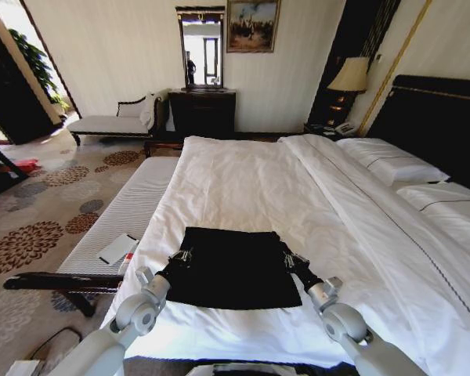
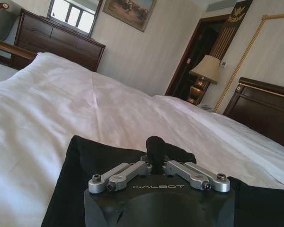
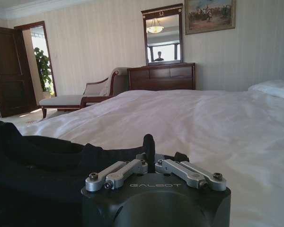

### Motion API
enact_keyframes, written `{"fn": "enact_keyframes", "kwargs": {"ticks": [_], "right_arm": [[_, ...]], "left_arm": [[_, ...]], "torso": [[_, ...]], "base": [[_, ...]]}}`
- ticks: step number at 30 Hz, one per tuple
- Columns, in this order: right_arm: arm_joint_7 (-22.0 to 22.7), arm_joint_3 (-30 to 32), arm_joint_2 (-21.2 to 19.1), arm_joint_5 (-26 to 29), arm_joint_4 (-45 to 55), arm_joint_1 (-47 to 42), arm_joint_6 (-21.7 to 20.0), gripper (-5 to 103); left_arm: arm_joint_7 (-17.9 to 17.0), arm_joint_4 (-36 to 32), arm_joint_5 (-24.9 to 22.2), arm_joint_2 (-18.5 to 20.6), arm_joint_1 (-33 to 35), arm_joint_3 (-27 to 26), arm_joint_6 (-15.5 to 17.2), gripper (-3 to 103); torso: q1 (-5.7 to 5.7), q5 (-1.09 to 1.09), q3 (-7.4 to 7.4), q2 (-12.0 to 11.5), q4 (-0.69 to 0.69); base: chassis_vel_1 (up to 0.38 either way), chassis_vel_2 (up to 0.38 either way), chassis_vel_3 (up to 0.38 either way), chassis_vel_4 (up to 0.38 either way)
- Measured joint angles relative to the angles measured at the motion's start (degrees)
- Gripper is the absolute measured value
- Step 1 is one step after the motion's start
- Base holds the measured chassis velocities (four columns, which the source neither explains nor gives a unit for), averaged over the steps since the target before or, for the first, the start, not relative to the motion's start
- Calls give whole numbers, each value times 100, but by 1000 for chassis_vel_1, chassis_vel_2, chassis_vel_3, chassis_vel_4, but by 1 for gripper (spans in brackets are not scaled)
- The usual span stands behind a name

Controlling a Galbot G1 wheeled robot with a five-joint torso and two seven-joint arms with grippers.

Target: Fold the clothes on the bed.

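Nearest the robot, on the bed's [image 1: 243,176] near edge, lies the black top [image 1: 233,266], spread flat on the white duvet as a rough rectangle, well short of the pillows [image 1: 392,163]. Left gripper [image 1: 180,257]: set at the top's left edge, fingers pressed together; in the left wrist view the gripper [image 2: 155,146] has its closed tips down on the black fabric [image 2: 85,179], though whether cloth is pinched between them cannot be told. Right gripper [image 1: 287,257]: at the top's right edge, fingers likewise together; in the right wrist view the gripper [image 3: 148,144] meets the cloth [image 3: 33,175] at its border with the duvet [image 3: 203,118], grasp equally uncertain. Left of the bed: white padded bench [image 1: 125,215] with a small white card [image 1: 117,249] on it. Farther back: floral carpet [image 1: 39,227], chaise [image 1: 113,119], dark dresser [image 1: 202,111] under a mirror [image 1: 201,45], framed painting [image 1: 253,25], bedside lamp [image 1: 349,77], dark headboard [image 1: 439,125].
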Motion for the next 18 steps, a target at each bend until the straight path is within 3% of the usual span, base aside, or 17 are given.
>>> {"fn": "enact_keyframes", "kwargs": {"ticks": [9,18], "right_arm": [[-63,136,124,-213,101,-432,131,2],[-118,77,296,-354,-96,-533,221,2]], "left_arm": [[100,-106,313,-148,613,-213,-108,1],[113,127,534,-377,667,-171,-172,1]], "torso": [[0,0,0,0,1],[0,0,0,0,1]], "base": [[0,0,0,0],[0,0,0,0]]}}
